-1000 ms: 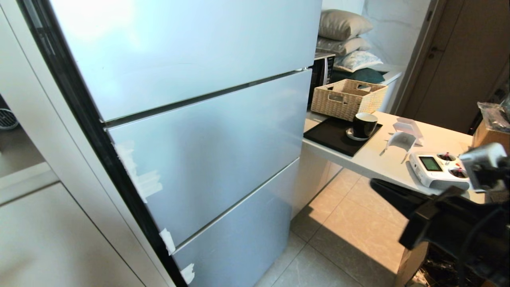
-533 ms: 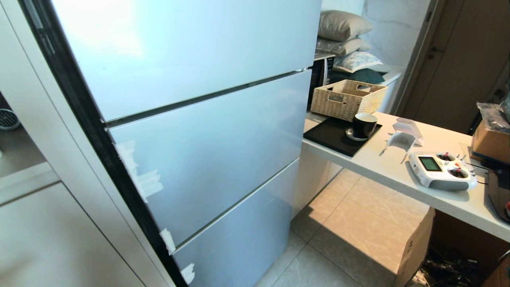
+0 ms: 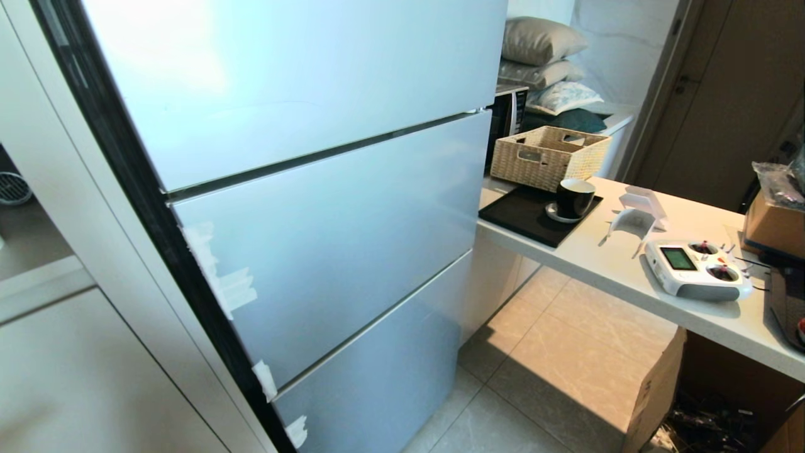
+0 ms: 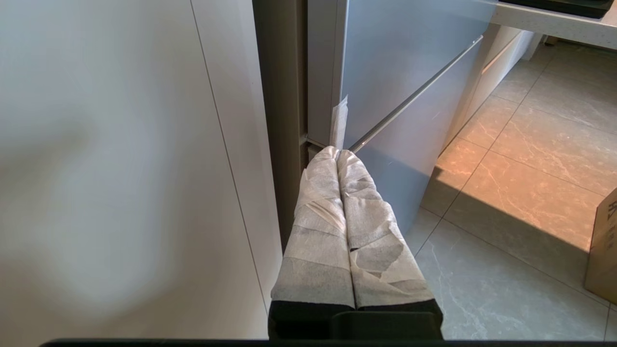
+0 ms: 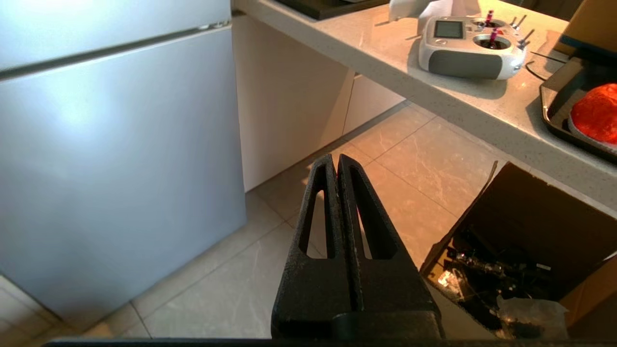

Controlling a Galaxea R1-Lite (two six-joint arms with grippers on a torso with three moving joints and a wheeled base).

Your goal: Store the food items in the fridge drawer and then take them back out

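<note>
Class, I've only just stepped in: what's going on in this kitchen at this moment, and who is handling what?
Nothing is being handled. The fridge has all its panels shut, so no drawer shows. The left gripper hangs empty, fingers together, by the fridge's lower edge. The right gripper is empty too, fingers together, above the floor beside the counter. An orange-red food item sits on a dark tray on that counter, near a white remote controller.
</note>
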